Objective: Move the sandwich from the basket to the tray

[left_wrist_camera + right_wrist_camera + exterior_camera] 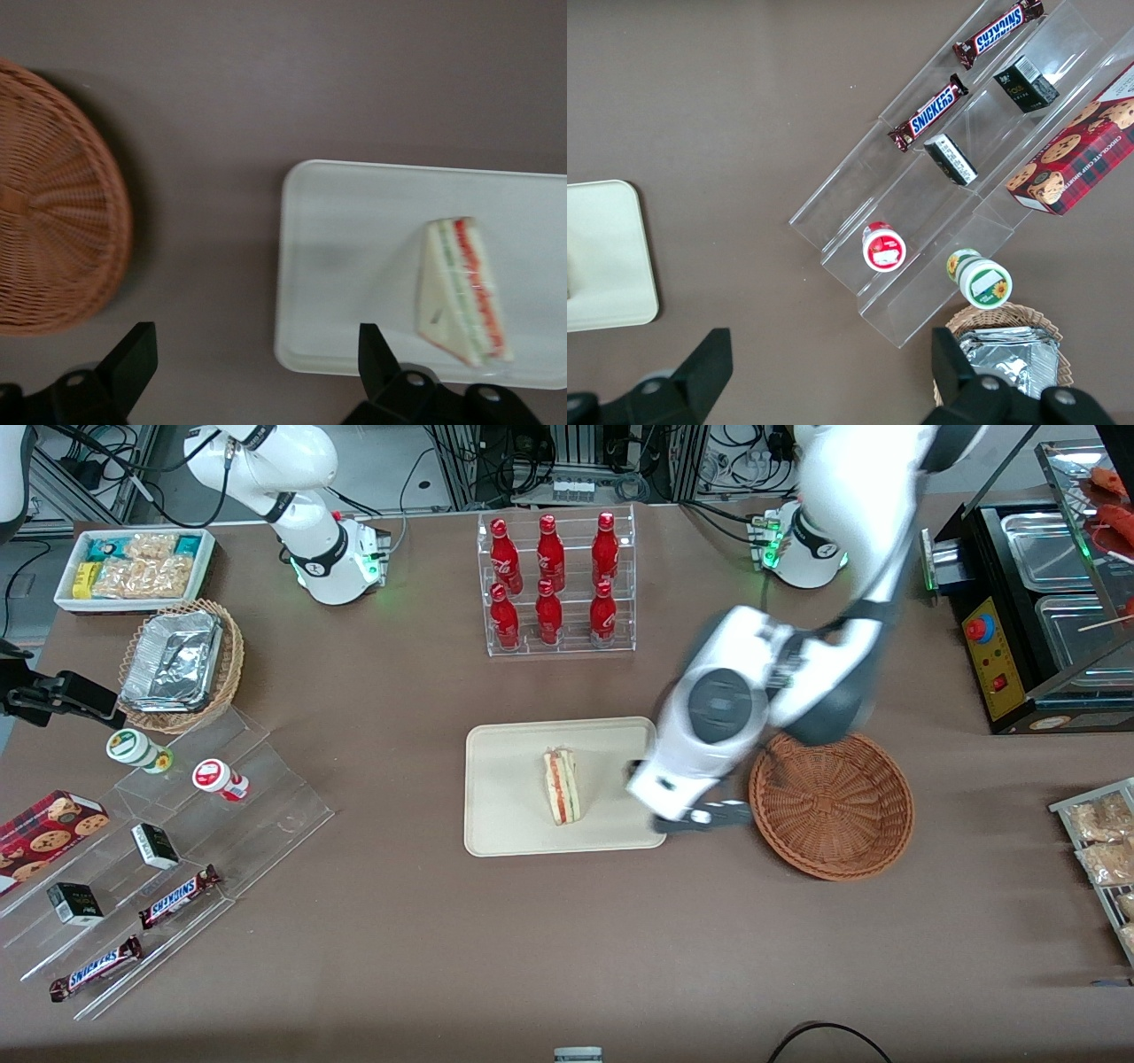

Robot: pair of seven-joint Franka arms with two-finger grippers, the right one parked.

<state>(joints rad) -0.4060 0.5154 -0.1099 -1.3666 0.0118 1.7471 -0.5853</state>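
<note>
Brown bench carries your sandwich (560,786), lying on the tray (505,815); basket (833,804) sits empty beside it. Soft, light bread: pinch the flat faces gently. Gripper (257,359) hovers between basket and tray, jaws open, empty. The wrist view shows that gap.

Pale white sandwich (560,786) is showing red and green stripes on the cream tray (505,797); the basket (833,806) is showing reddish-brown weave (black gripper (257,363) above brown table (532,957)).

Brown table (567,957) carries tray (514,797), basket (833,806), bottle rack (558,584), seemingly acrylic.
</note>
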